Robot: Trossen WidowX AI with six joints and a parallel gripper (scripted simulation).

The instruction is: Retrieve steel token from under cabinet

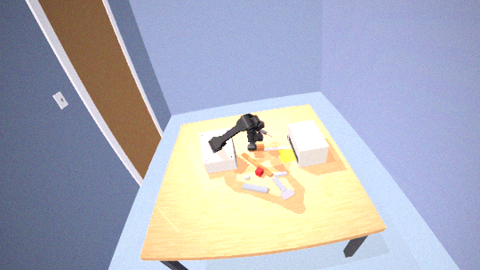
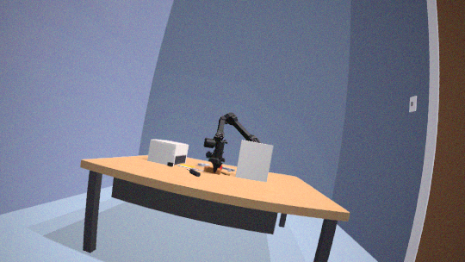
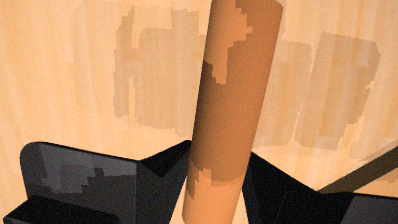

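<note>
With the jaws [image 1: 252,148] [image 2: 215,171] clenched on the orange handle [image 1: 260,147] [image 3: 235,95], its pale shaft pointing toward three o'clock at the cabinet [image 1: 308,143] [image 2: 167,152], lift slightly and keep it level; the token cannot be made out.

Legible texts, labels, brands, numbers and signs: none. Wall plate [image 1: 60,100] [image 2: 412,103]: unlettered as far as the grainy view shows. White cabinet [image 1: 311,144] [image 2: 161,152], orange handle [image 3: 235,100]: no readable marking; any small print would probably be lost at this coarseness.
</note>
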